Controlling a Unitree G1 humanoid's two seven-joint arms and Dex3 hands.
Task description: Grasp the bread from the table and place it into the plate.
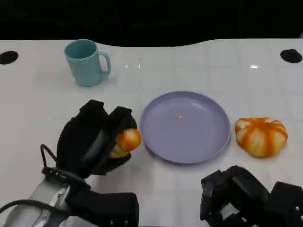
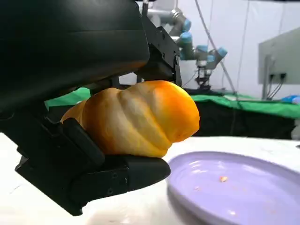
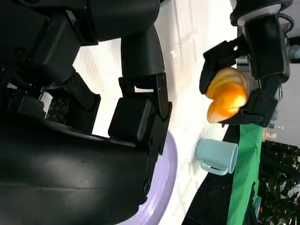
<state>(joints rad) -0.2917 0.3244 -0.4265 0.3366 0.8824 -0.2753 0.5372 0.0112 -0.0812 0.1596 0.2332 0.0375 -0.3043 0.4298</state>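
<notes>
The left hand [image 1: 94, 139] gripped the bread [image 1: 127, 142], a glossy orange-and-cream twisted roll, with black fingers [image 2: 119, 176] closed under it and the hand's shell above. The left wrist view showed the bread lifted clear of the white tabletop [image 1: 38, 104], its free end pointing toward the purple plate [image 1: 208, 146]. In the head view the bread sat just beside the plate's left rim, with no bare tabletop showing between them, and none of it was over the plate yet.

The plate lay near the middle of the tabletop, a few small crumbs on its floor. Open surface ran from its far rim to the tabletop's far edge, where the white gave way to black. A teal mug [image 1: 86, 62] stood toward the far left corner, handle turned to the right, well apart from the left hand and the plate. An orange pumpkin-shaped bun [image 1: 261, 136] rested close to the plate's right rim, a thin gap showing between the two.

The right hand [image 1: 241, 194] sat low at the near right edge, fingers curled inward on nothing, apart from the plate's near rim and from the pumpkin-shaped bun.
</notes>
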